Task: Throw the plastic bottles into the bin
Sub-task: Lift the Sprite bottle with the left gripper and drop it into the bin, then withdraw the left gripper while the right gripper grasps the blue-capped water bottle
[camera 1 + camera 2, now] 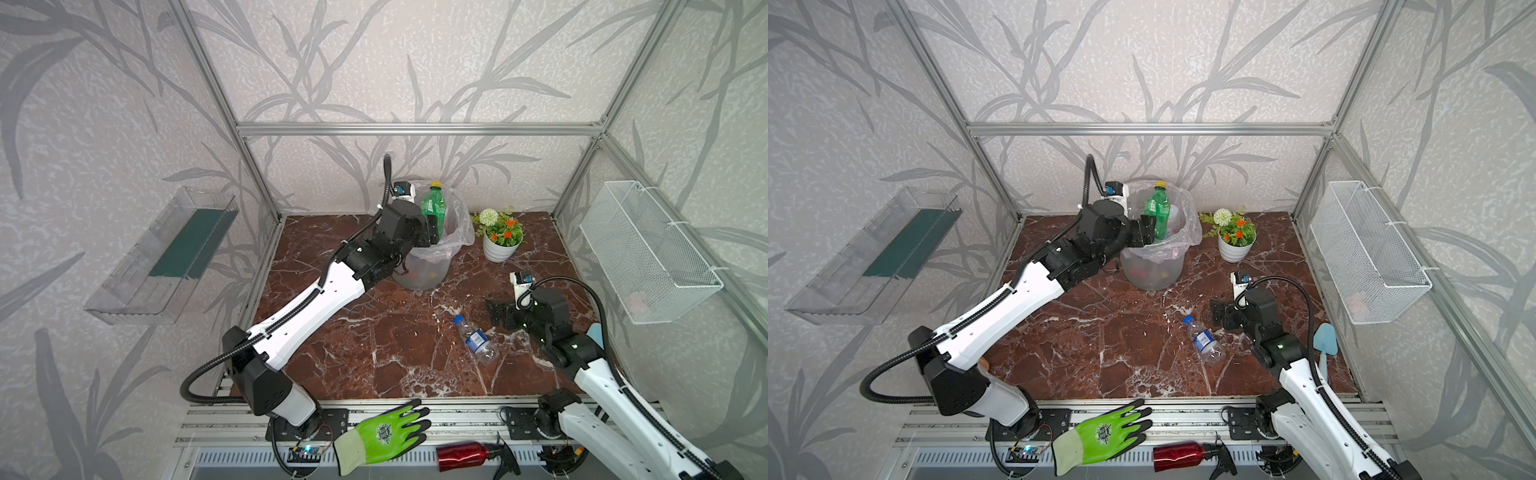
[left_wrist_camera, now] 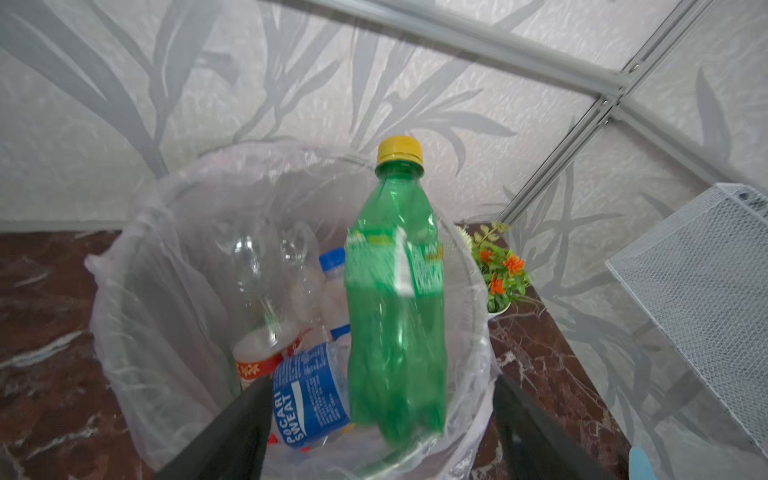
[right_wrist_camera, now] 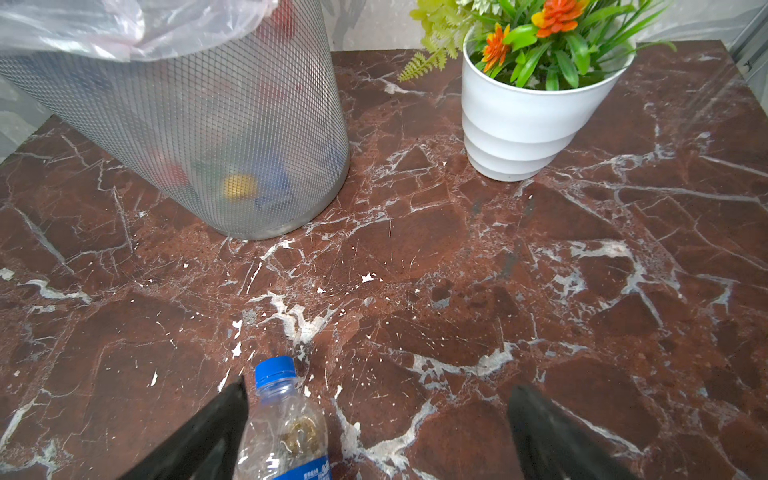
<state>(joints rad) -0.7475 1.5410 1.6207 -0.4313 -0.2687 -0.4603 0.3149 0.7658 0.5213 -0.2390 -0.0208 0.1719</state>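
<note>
While the left gripper point(image 2: 382, 382) hangs at the near rim of the bin point(image 1: 419, 274), its jaws stand wide, and neither finger touches the green bottle point(image 2: 395, 311) between them. That bottle is upright and slightly blurred, its base down inside the bin's mouth and its yellow cap above the rim, as both top views show. A clear plastic liner point(image 1: 461, 232) is folded over the rim. Inside lie more plastic bottles: one with a blue Pocari Sweat label point(image 2: 309, 399), one with a red and orange label point(image 2: 257, 361), a clear one point(image 2: 257, 266) and a blue-capped one point(image 2: 332, 259). Through the bin's mesh wall the right wrist view shows a yellow cap point(image 3: 240, 185) and vague red and blue shapes near the bottom.

One blue-capped bottle point(image 1: 476, 338) lies on its side on the marble table point(image 1: 374, 332), well apart from the bin. The right gripper point(image 3: 376, 386) sits low over the table with jaws spread wide and nothing held; the bottle's neck lies just beside one finger. A white flower pot point(image 1: 498, 251) with artificial flowers stands beside the bin. On the right wall, a wire basket point(image 1: 648, 257) holds something pale, too faint to identify.
</note>
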